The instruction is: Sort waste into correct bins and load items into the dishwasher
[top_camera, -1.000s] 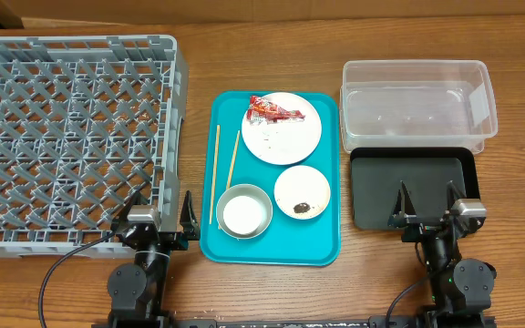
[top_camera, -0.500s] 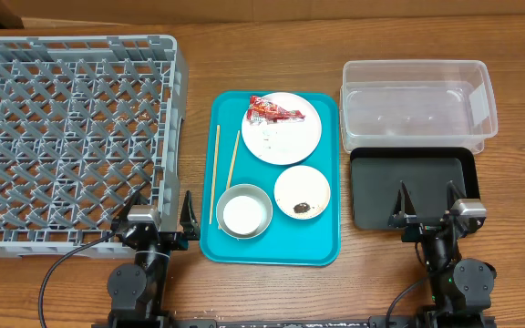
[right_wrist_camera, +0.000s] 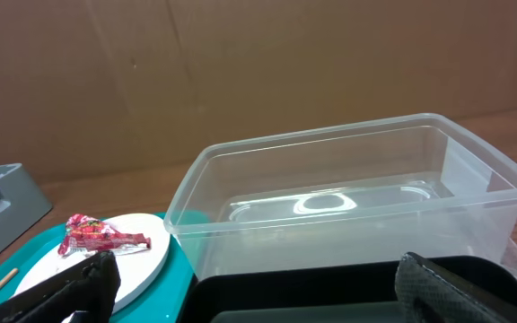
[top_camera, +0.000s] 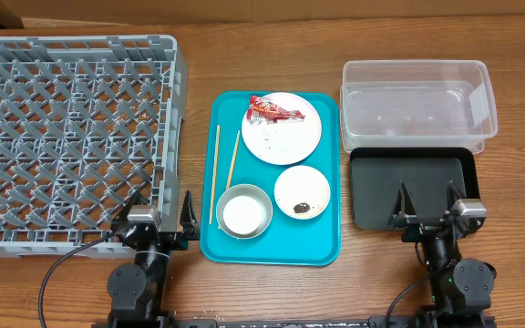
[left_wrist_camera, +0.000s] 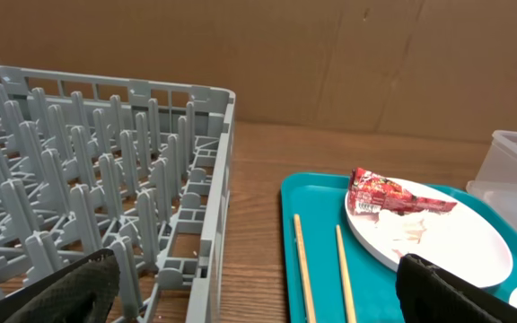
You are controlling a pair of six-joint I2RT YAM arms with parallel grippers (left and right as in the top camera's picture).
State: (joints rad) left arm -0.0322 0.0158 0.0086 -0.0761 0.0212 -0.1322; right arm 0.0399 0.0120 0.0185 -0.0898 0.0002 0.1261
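— At the bottom left of the overhead frame, our left gripper (top_camera: 164, 197) sits with its fingers apart, beside the grey rack (top_camera: 62, 137).
— Bottom right, our right gripper (top_camera: 427, 189) is spread too, over the black tray (top_camera: 376, 182), with the clear tub (top_camera: 417, 64) just above it.
— Between us, the teal tray (top_camera: 326, 246) holds the red wrapper (top_camera: 272, 111) on the plate (top_camera: 294, 141), plus the chopsticks (top_camera: 216, 173), metal bowl (top_camera: 266, 219) and white bowl (top_camera: 290, 187) with the brown lump (top_camera: 301, 209).
— Its raised rim lies between our left gripper and the metal bowl.

Rack (top_camera: 71, 137) at left, big tray (top_camera: 322, 241) midway, tub (top_camera: 417, 96) at right with small tray (top_camera: 408, 187) before it. On big tray: chopsticks (top_camera: 217, 173) leftmost, plate (top_camera: 290, 141) behind bearing wrapper (top_camera: 272, 110), left bowl (top_camera: 244, 211) and right bowl (top_camera: 301, 185) in front, lump (top_camera: 300, 208) in the latter.
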